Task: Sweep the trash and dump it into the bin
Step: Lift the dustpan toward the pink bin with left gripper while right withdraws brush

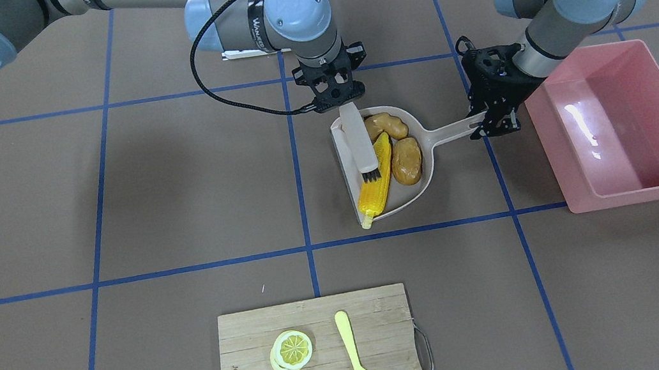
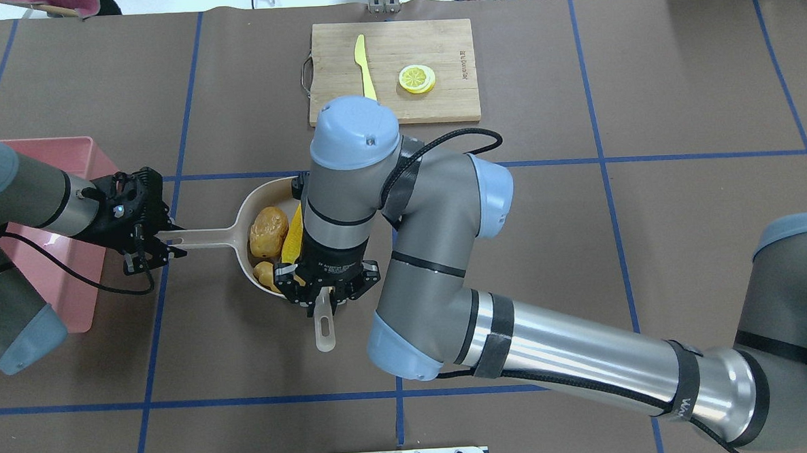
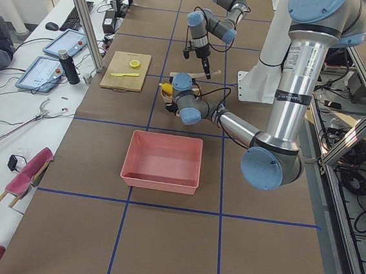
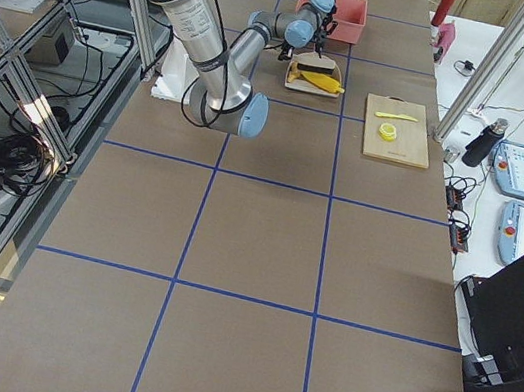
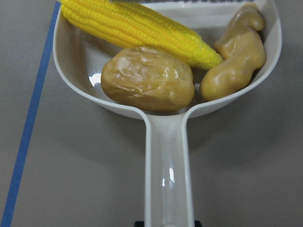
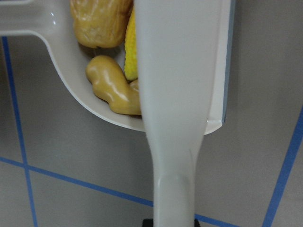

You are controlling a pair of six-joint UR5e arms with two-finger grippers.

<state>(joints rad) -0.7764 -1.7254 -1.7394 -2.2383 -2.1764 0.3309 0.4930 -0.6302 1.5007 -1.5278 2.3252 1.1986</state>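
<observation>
The beige dustpan (image 1: 410, 197) lies on the table and holds the trash: the yellow corn cob (image 1: 376, 175), the tan ginger root (image 1: 387, 125) and the brown potato (image 1: 406, 160). My left gripper (image 1: 491, 122) is shut on the dustpan's handle (image 5: 168, 175). My right gripper (image 1: 344, 102) is shut on a beige brush (image 1: 358, 142), which lies over the pan with its bristles on the corn. The corn's tip sticks out past the pan's open edge. The pink bin (image 1: 624, 124) stands just beyond my left gripper, with nothing in it.
A wooden cutting board (image 1: 250, 357) with a lemon slice (image 1: 291, 350) and a yellow-green knife (image 1: 354, 362) lies at the table's far side from the robot. My right arm (image 2: 446, 265) arches over the table's middle.
</observation>
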